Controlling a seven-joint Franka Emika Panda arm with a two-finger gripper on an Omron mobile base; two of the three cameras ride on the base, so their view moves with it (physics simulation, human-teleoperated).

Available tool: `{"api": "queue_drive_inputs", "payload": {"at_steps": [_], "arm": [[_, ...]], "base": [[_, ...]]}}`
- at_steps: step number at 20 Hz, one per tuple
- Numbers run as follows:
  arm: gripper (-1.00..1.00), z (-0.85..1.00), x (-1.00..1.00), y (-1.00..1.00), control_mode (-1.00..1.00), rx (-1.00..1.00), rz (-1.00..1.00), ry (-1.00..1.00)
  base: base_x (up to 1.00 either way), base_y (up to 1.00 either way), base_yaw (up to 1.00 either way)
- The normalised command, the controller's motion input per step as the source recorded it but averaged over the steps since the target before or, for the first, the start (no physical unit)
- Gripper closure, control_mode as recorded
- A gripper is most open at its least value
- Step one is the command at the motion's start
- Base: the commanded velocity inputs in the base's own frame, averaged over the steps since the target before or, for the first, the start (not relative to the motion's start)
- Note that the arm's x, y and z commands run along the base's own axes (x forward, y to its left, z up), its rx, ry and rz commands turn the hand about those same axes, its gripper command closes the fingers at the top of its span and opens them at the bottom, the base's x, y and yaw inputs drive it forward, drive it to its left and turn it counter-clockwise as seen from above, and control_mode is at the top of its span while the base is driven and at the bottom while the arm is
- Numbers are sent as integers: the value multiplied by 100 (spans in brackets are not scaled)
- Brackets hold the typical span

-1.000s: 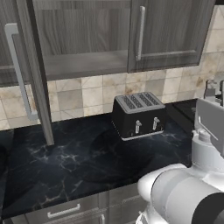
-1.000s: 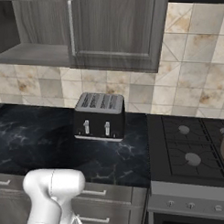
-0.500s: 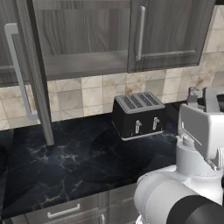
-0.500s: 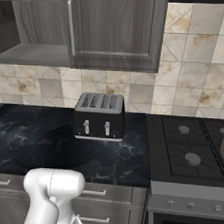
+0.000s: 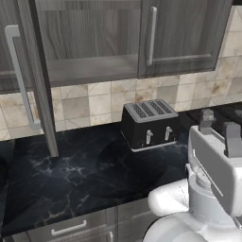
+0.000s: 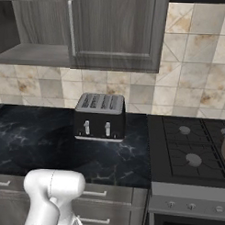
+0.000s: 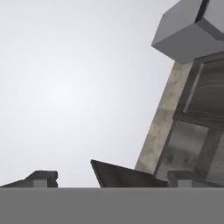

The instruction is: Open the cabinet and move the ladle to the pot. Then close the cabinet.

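The cabinet (image 5: 94,42) stands partly open: its left door (image 5: 28,75) is swung out toward the room, edge-on at about 9 o'clock in the left base view, with the long silver handle (image 5: 19,80) facing me, while the right door (image 5: 184,33) is shut flat. So the opening looks done, and by my reckoning everything else remains: fetching the ladle, carrying it to the pot, then closing up. The shelf (image 5: 90,71) I can see inside, pale grey wood, shows no ladle on its visible part; where the ladle lies I cannot tell. At the 3 o'clock edge of the right base view, over the stove (image 6: 191,149), a brownish sliver may be the pot, too cropped to be sure. Below the cabinet the black toaster (image 5: 150,124) sits on the dark marble tabletop (image 5: 71,175). The tool (image 5: 220,127) rises at 3 o'clock in the left base view, well apart from the open shelf, its fingers (image 5: 206,119) spread wide with nothing between them.
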Motion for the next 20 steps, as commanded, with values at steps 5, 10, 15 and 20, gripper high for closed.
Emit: {"api": "queue_drive_inputs", "payload": {"at_steps": [5, 10, 15, 20], "arm": [[-100, -4, -53, 64, -100, 5, 0, -2], [-100, -2, -29, 65, -100, 9, 0, 2], [-100, -17, -24, 60, -100, 19, 0, 12], [-100, -24, -7, 63, -100, 24, 0, 10]], "base": [[0, 0, 0], [0, 0, 0], [0, 0, 0], [0, 0, 0]]}}
